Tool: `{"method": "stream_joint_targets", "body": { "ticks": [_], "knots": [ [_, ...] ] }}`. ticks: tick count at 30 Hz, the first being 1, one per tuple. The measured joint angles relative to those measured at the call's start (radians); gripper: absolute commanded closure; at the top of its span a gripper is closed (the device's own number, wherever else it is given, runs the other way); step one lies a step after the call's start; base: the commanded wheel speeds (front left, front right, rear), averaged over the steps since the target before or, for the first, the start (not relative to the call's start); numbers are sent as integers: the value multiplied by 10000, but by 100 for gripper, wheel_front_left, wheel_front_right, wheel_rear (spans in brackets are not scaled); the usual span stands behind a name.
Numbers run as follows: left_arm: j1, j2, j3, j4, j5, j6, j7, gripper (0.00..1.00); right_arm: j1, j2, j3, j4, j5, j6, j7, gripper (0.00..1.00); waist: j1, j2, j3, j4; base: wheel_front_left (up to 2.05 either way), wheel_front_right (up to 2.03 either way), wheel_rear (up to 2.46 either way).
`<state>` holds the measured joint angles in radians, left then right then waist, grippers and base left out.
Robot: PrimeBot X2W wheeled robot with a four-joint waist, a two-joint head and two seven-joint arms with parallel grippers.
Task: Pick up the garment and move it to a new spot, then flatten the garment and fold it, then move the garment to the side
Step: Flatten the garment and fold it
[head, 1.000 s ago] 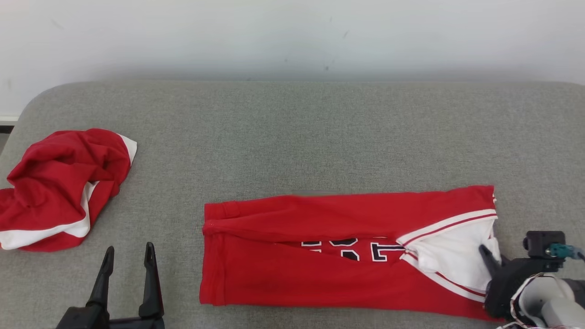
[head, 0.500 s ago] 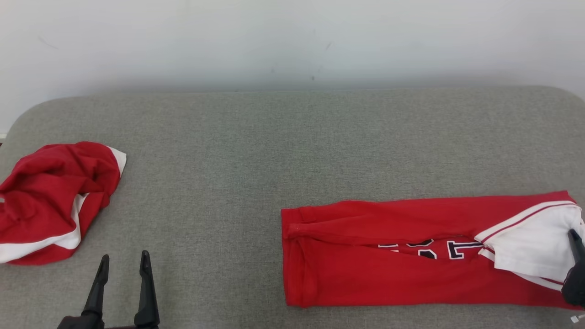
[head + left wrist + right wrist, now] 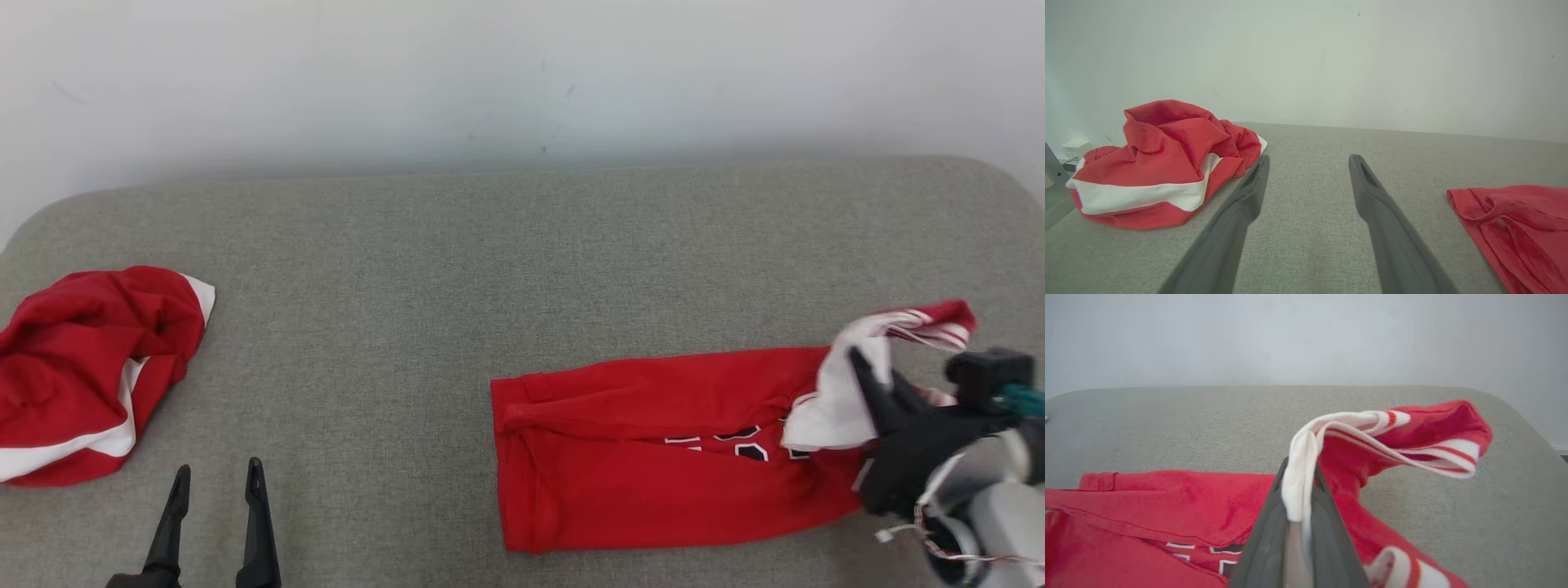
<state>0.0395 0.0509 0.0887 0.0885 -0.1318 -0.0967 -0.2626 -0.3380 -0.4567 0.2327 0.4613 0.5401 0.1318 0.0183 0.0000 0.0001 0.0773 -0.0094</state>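
Now, right tool (image 3: 869,376): clamped on garment's (image 3: 653,457) white end, lifted.
Left tool (image 3: 218,467): 2 fingers (image 3: 1372,196) wide apart, empty.
Lettering (image 3: 739,437): half hidden, possibly numbers.
Crumpled cloth (image 3: 90,359): far left.

Slender dark tool fingers (image 3: 1384,228); pale grey forearm (image 3: 1004,531)

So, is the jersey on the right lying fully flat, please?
No. The red jersey is folded into a long strip, and the shut right gripper holds its white-trimmed end raised.

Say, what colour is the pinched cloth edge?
White edge on a red garment; clearest in right wrist view.
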Motion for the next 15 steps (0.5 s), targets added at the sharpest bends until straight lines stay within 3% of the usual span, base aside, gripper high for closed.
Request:
{"method": "stream_joint_targets", "body": {
  "ticks": [7, 15],
  "knots": [
    [-50, 0, -15, 56, 15, -4, 0, 0, 223, 1342, 876, -1766, -441, 0, 662, 100, 0, 0, 5, 160, 0, 0, 0],
    [-275, 0, -268, 136, 13, -12, 0, 0, 198, 2709, 1816, -1730, -629, 0, 826, 100, 0, 0, 103, 506, 0, 0, 0]
  ]
}}
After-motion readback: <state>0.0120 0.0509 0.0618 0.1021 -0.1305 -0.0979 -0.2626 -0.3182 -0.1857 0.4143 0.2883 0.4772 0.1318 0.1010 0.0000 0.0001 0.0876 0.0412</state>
